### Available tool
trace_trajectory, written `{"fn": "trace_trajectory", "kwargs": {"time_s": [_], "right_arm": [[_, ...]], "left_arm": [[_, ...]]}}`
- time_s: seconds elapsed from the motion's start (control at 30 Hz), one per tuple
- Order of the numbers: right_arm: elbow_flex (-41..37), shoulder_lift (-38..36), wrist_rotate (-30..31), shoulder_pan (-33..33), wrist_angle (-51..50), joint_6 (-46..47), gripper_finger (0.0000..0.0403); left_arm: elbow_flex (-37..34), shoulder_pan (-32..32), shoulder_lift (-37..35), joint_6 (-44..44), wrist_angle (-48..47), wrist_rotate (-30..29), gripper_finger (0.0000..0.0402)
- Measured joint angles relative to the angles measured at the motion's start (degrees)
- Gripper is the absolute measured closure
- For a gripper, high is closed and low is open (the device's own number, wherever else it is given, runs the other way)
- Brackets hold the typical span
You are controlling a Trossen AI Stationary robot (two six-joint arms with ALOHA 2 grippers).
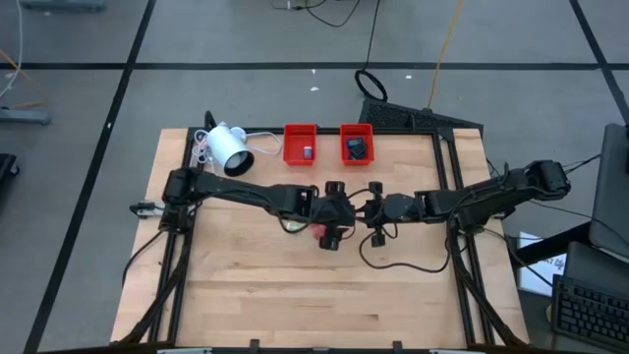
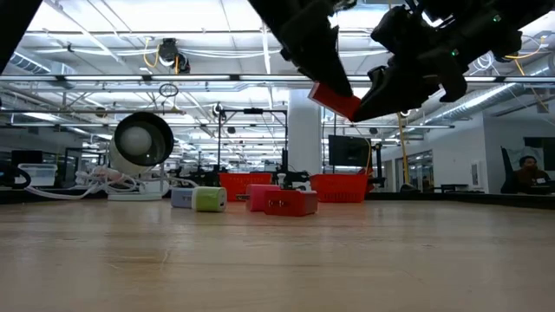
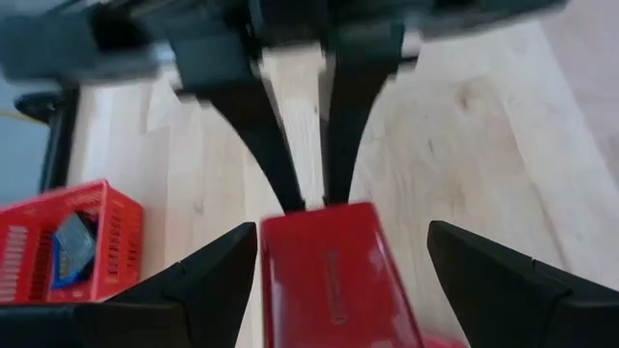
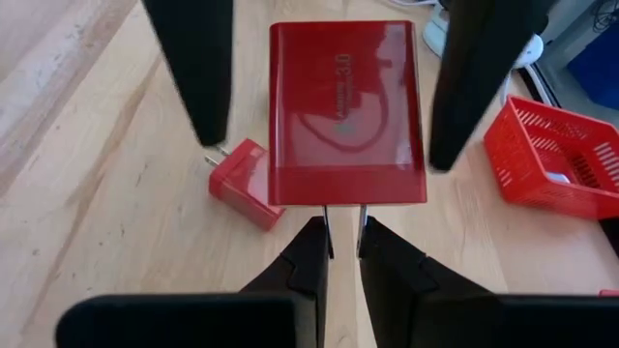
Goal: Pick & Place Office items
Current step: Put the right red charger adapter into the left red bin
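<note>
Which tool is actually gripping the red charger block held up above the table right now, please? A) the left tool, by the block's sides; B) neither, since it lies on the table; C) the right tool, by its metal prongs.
C: the right tool is shut on the prongs of the red charger block, while the left tool stands open either side of it.

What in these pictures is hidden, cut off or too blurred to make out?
- High view: the red rectangular plastic charger block is mostly hidden under the left tool.
- Left wrist view: the blue thing inside the red mesh plastic tray is blurred.
- Right wrist view: most of the print on the block is washed out by glare.
</note>
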Motion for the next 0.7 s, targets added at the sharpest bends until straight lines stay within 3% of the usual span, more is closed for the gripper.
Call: {"fn": "trace_trajectory", "kwargs": {"time_s": [0.27,0.4,0.53,0.7], "right_arm": [[0.0,0.0,0.0,0.0,0.6,-0.5,0.0368],[0.0,0.0,0.0,0.0,1.8,-0.6,0.0368],[0.0,0.0,0.0,0.0,1.5,-0.4,0.0367],[0.0,0.0,0.2,0.0,1.4,-0.4,0.0368]], "left_arm": [[0.0,0.9,0.0,-3.9,-2.9,-2.5,0.0098],[0.0,2.3,0.7,-5.6,-2.3,1.6,0.0098],[-0.2,2.9,1.1,-5.2,-2.1,1.8,0.0100],[-0.2,3.4,0.8,-4.3,-3.0,3.3,0.0149]]}}
